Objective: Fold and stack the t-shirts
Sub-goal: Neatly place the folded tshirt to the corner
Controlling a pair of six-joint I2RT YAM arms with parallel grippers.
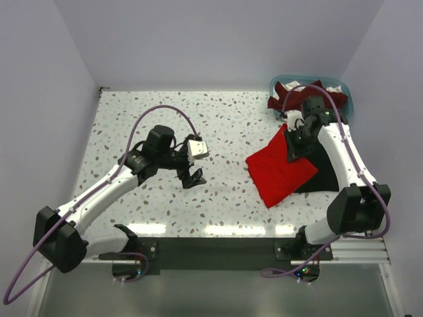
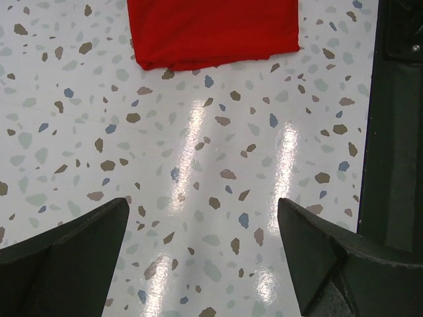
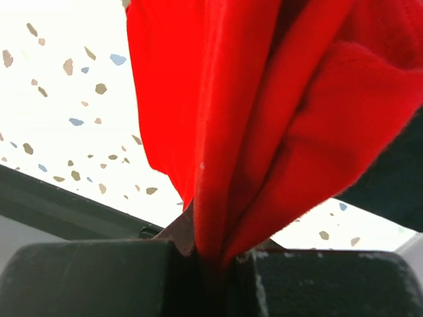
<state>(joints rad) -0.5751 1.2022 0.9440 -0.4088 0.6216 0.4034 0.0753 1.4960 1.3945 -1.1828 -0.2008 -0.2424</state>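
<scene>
A folded bright red t-shirt [image 1: 281,170] lies at the right of the table, partly over a black t-shirt [image 1: 318,173]. My right gripper [image 1: 291,149] is shut on the red t-shirt's right-hand edge and holds it raised. In the right wrist view the red cloth [image 3: 264,99] bunches into the closed right gripper [image 3: 215,257], with black cloth [image 3: 396,185] behind. A dark maroon t-shirt [image 1: 291,94] sits crumpled in the basket. My left gripper [image 1: 192,175] stands open over bare table left of the red t-shirt [image 2: 211,30]. Nothing is between the left gripper's [image 2: 203,212] fingers.
The light blue plastic basket [image 1: 348,96] stands at the far right corner, with white cloth among the maroon. A black rail [image 2: 396,132] runs along the table's near edge. White walls close in the table on three sides.
</scene>
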